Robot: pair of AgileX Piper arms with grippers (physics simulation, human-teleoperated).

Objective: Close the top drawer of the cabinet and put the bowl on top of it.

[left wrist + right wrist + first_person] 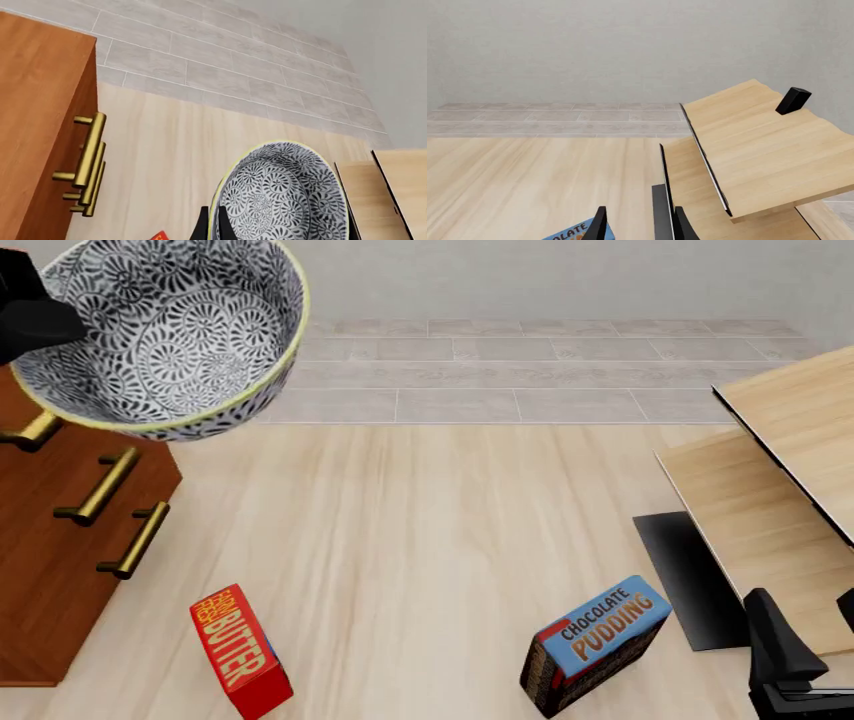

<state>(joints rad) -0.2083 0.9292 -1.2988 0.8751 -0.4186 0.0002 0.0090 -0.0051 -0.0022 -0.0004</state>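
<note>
While the left gripper [212,231] pinches the yellowish rim of the bowl [167,330], the bowl hangs tilted in the air to the right of the cabinet [54,530] at the table's left edge, near the top drawer [34,430]. All 3 brass handles line up in the left wrist view, so that drawer looks shut, though its front is partly hidden. To finish well, carry the bowl fully over the cabinet's top, level it so the base faces down, lower until it rests flat, and only then release. The right gripper [637,225] idles near the pale wooden furniture [787,500], fingers apart and empty, beside the pudding box [594,645]; the butter box [240,650] stands clear.
</note>
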